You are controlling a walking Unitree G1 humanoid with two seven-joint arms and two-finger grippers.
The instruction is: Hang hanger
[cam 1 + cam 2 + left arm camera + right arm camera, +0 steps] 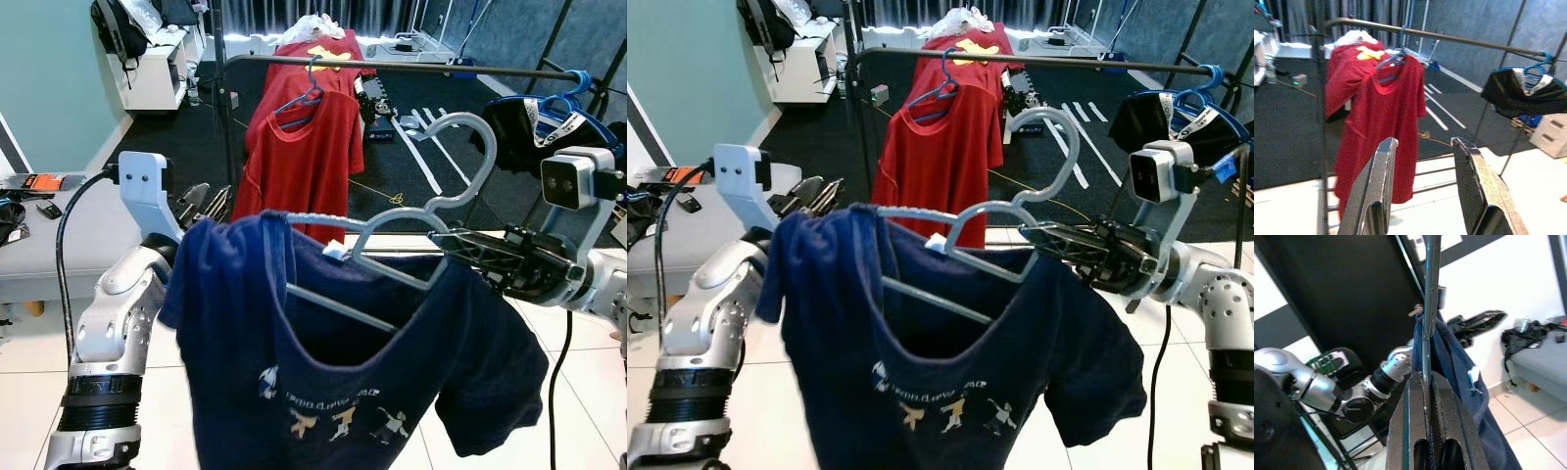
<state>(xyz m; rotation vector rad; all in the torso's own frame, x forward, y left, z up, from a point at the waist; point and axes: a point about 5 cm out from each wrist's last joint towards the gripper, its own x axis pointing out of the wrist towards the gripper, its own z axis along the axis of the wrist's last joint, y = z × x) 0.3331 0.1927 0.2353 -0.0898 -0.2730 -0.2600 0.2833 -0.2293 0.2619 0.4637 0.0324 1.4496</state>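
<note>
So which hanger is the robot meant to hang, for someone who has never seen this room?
Start at the dark clothes rail across the room; a red shirt and a black garment already hang there. Nearer the camera, the right end effector grips a pale grey hanger. It alone carries a navy shirt and is off the rail.

Head stereo pair looks forward and down from close behind a navy shirt [372, 392], toward the clothes rail [392, 65]. Left wrist camera faces along its fingers [1374, 196] at that rail and red shirt [1376, 122]. Right wrist camera looks back along a grey hanger [1429, 308], very near.
</note>
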